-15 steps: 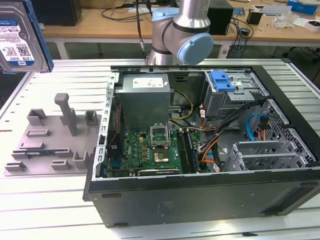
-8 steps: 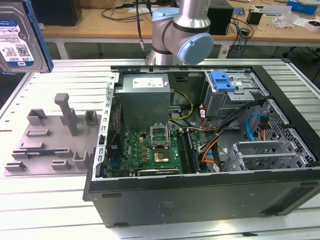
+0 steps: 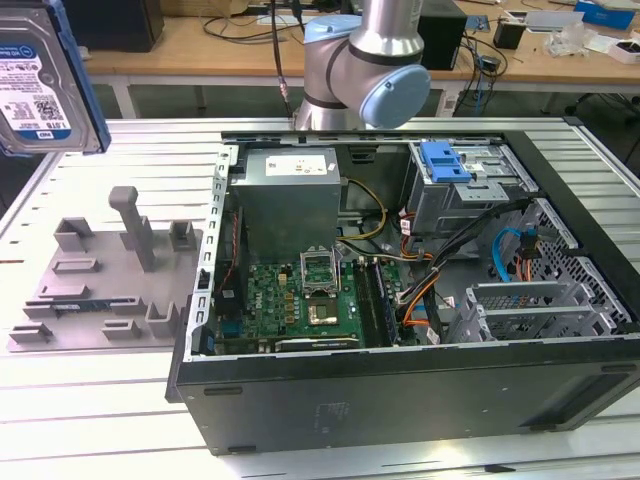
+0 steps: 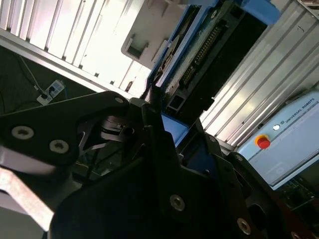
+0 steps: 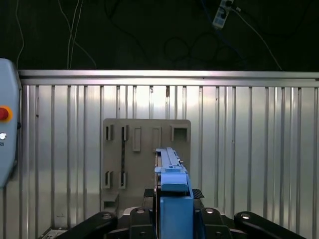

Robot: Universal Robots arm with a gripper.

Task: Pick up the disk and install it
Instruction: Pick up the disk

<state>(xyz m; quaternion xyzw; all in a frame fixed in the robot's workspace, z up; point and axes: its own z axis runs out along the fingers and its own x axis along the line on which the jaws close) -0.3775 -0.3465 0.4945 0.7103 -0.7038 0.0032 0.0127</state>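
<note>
1. Open computer case (image 3: 400, 400), centre to four o'clock in the exterior view, with the drive cage (image 3: 470, 195) at one o'clock inside.
2. Grey fixture plate (image 3: 95, 300), at nine o'clock.
3. The disk (image 3: 40, 80), at eleven o'clock, held aloft and well apart from the cage.
4. Gripper (image 5: 173, 195), at six o'clock in the first wrist view, its jaws apparently clamped on the disk's blue frame. Pick-up looks done; installing calls for squaring the disk to the cage.

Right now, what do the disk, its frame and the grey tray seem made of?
The disk: silvery metal casing, by its sheen, under a white-and-blue label. Its frame: smooth blue plastic, probably. The grey tray: matte, uniform colour, likely plastic.
</note>
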